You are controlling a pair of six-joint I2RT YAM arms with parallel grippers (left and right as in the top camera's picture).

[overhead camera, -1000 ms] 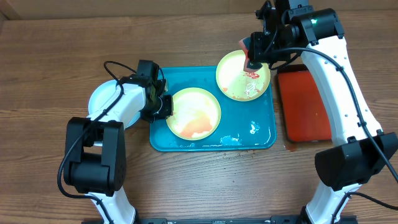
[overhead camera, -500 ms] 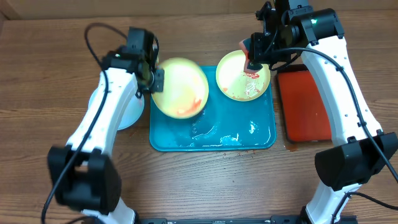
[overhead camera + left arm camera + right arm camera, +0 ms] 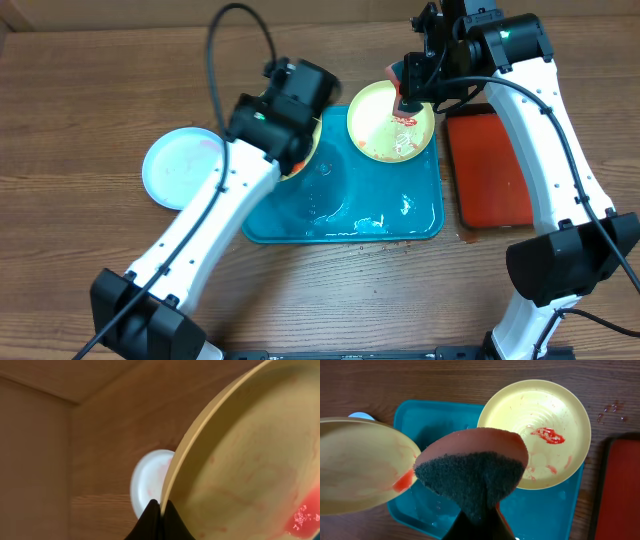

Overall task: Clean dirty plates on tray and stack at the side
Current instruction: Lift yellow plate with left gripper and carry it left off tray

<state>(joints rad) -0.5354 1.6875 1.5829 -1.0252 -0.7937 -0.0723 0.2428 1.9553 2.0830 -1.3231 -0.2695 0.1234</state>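
Our left claw (image 3: 161,508) is pinched tight on the rim of the held plate (image 3: 250,460). Its two dark fingertips (image 3: 149,521) press the thin edge from either face. This plate is pale yellow-green and carries a red sauce smear (image 3: 300,516) near its low edge. In the right wrist view it hangs tilted in the air over the left part of the tray (image 3: 420,415). From overhead we see only a sliver of it under the left arm.

Beyond the held plate's rim lies the pale plate (image 3: 183,167). It is blue-white with a faint pink tint, and it lies flat on the table (image 3: 100,80) left of the tray and apart from it.

Our right claw (image 3: 476,524) is clamped on the sponge (image 3: 472,465), which has an orange back and a dark scrubbing face. The sponge sits above the second yellow plate (image 3: 390,122); it does not touch. That plate lies flat in the tray's far right corner, with a red smear (image 3: 547,435) at its centre and fainter streaks around it.

The turquoise tray floor is wet, with a film of water and droplets near its front edge. The red tray (image 3: 490,165) lies on the table just beside the turquoise one, on its right.
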